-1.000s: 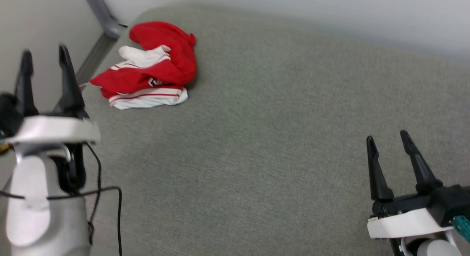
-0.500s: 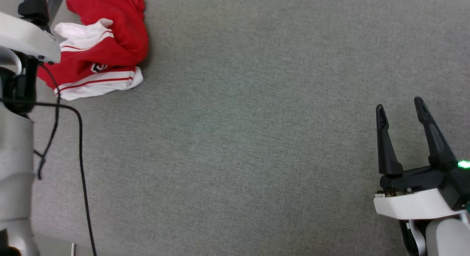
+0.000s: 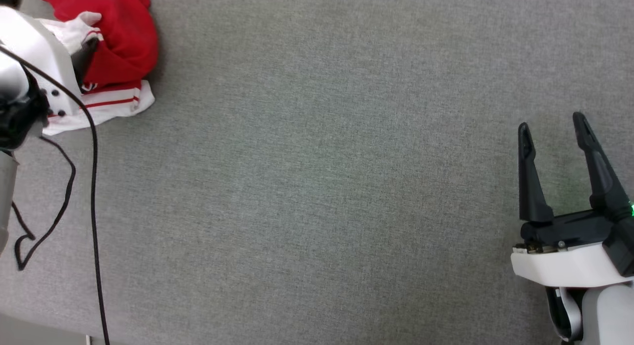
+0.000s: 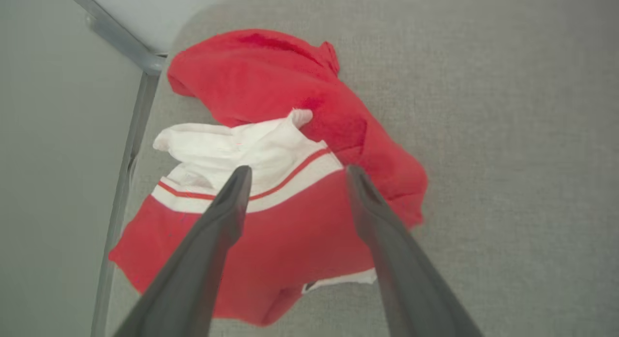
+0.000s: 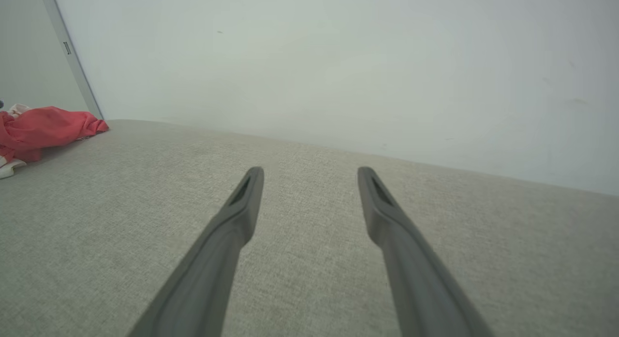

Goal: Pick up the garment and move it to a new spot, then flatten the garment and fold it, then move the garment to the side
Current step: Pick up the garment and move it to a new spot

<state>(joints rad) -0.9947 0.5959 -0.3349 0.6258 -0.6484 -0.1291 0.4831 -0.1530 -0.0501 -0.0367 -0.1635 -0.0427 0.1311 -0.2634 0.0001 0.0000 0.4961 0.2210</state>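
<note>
The left gripper (image 4: 297,170) hangs over the shirt (image 4: 271,76), jaws spread wide with nothing between them. Looking along its fingers, the heap lies straight ahead of both tips and spills out past them on either side. The left tip is over the white sleeve and the right tip over the red body. I cannot tell whether either one touches the cloth.

The shirt looks light, soft and limp. It should sag and trail once lifted, and squeezing is unlikely to harm it. A single flat layer would be hard to pinch off the padded grey surface (image 3: 322,186). The better hold is probably the raised fold between the jaws, where the white striped band meets the red, since closing there should catch several layers. The hem and shoulder corners needed later for flattening are buried in the crumple.

The shirt is bright red with a white sleeve edged by a thin red stripe. It is bunched into a loose pile, and a scrap of black-and-white print peeks out at its near edge. It sits in the surface's corner, just beside a grey metal bar (image 4: 130,148).

The right gripper (image 3: 552,122) is also wide open and empty, over bare grey cloth. From its own wrist the shirt lies well apart, beyond its left finger.
</note>
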